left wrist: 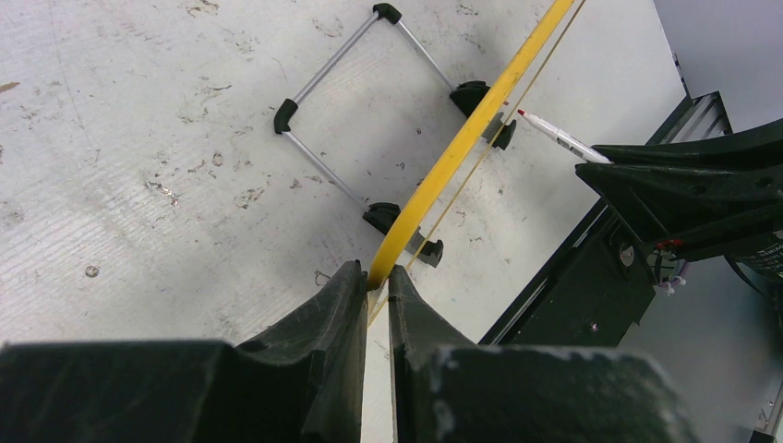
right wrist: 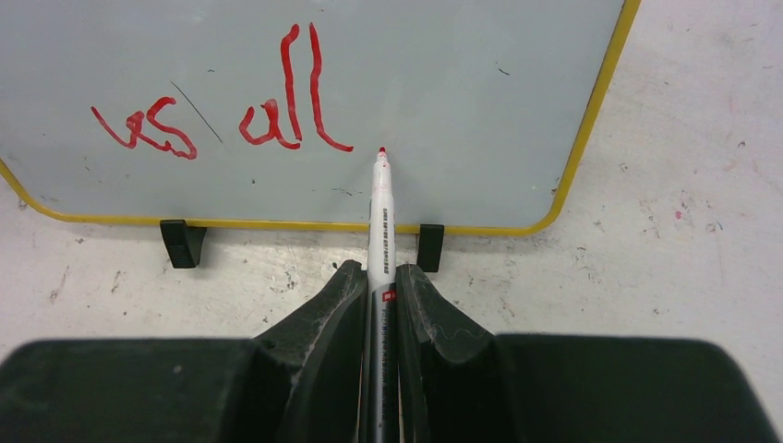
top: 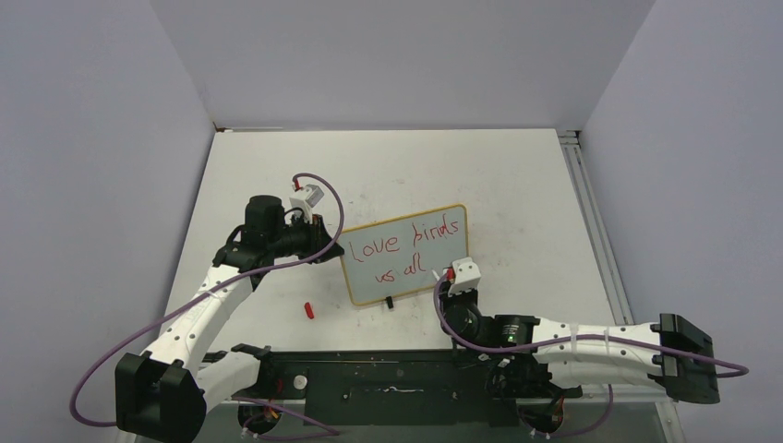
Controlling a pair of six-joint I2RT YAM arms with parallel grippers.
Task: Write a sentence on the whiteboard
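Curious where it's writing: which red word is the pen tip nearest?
"all", ending the lower line; the pen tip sits just right of it, "vs" farther left.

Bare table (top: 517, 166) spreads behind the whiteboard (top: 415, 251); a red cap (top: 310, 309) lies near its front-left corner.

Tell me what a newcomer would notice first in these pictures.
First comes the red sentence, "love binds" over "vs all", on the whiteboard standing mid-table. The right gripper is shut on a red marker, tip pointing at the board just right of "all". The left gripper pinches the board's yellow frame at its left end.
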